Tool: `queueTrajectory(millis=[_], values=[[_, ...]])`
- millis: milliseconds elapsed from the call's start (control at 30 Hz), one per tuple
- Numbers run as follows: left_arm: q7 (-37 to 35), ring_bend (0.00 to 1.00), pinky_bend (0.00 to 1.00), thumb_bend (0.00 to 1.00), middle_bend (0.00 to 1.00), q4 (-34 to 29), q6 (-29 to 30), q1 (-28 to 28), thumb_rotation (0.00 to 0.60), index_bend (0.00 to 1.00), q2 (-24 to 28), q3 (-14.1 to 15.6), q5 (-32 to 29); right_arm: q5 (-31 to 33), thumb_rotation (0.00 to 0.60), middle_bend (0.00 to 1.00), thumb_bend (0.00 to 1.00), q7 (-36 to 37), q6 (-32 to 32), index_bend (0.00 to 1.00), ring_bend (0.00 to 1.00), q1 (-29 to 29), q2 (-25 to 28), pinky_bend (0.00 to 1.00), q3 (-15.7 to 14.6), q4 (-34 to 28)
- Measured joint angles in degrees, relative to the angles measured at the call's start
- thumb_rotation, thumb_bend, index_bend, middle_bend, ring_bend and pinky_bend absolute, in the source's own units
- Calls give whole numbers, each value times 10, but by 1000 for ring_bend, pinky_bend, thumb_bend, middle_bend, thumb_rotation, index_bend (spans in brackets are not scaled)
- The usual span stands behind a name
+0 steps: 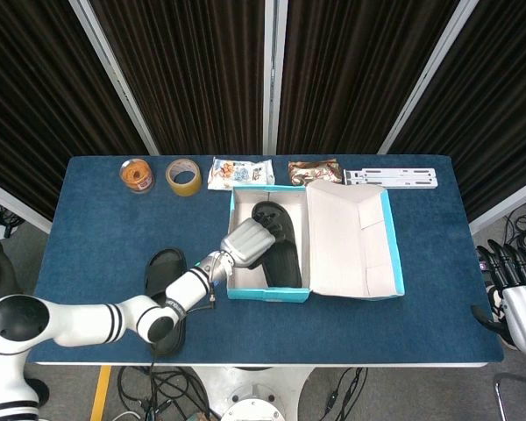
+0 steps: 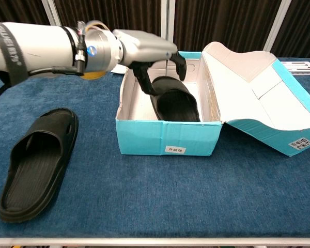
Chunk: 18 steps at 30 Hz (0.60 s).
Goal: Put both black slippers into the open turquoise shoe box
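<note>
The turquoise shoe box (image 1: 272,296) (image 2: 165,137) stands open mid-table, its lid (image 1: 351,241) folded out to the right. One black slipper (image 1: 280,254) (image 2: 176,105) sits tilted inside it. My left hand (image 1: 248,241) (image 2: 144,49) hovers over the box's left part, fingers spread and curved down against that slipper's raised end. The other black slipper (image 1: 162,298) (image 2: 36,160) lies sole-down on the blue cloth, left of the box. My right hand (image 1: 515,303) hangs off the table's right edge, fingers apart and empty.
Along the back edge sit a clear jar of orange snacks, a yellow tape roll (image 1: 183,175), two snack packets (image 1: 240,172) (image 1: 314,169) and a white bracket (image 1: 391,177). Dark curtains stand behind the table.
</note>
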Motion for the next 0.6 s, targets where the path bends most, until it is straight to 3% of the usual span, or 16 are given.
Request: queueTrajectory(millis=[167,333,467,600], values=[[-46,61,178,327,194,-42,66,58,600,263,54,-3,15,0,600,31,99,9,-2,0,0,2,-2,76,1,7],[-83,277,355,205,190,-83,102,124,600,245,120,7,1,-2,600,31,100,18,-7,0,0,4,-9,77,0,17],[-91,440,535,90,176,-126,122,174,600,215,176,34,-24,-5,600,31,99,20,-9,0,0,7,-13,81,0,20],[-90,503,587,40,147,-155,130,211,600,178,203,72,-36,-5,600,31,99,20,-13,0,0,10,-16,82,0,21]])
